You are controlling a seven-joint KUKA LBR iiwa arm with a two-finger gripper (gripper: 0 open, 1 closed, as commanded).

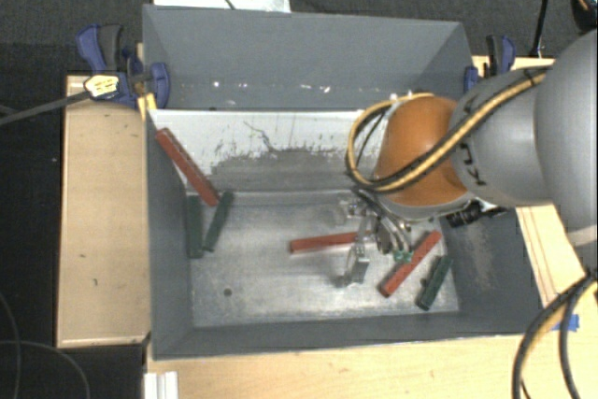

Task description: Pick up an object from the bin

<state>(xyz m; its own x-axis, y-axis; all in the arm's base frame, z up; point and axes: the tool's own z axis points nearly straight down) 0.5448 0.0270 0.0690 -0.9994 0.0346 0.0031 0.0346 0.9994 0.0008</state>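
Your end effector (358, 255) sits right of centre in the bin (262, 299), at the right end of a red stick (322, 244). Stick's long axis runs left-right, w/ its body reaching left. Can't tell how far it's open, or if it grips anything. No legible label on the stick.

Dim, w/ glints on bin (280, 61)

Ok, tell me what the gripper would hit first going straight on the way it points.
The gripper points down beside the right end of the red stick lying mid-bin. It would likely meet that stick's end, or the bin floor right beside it; depth here is unclear.
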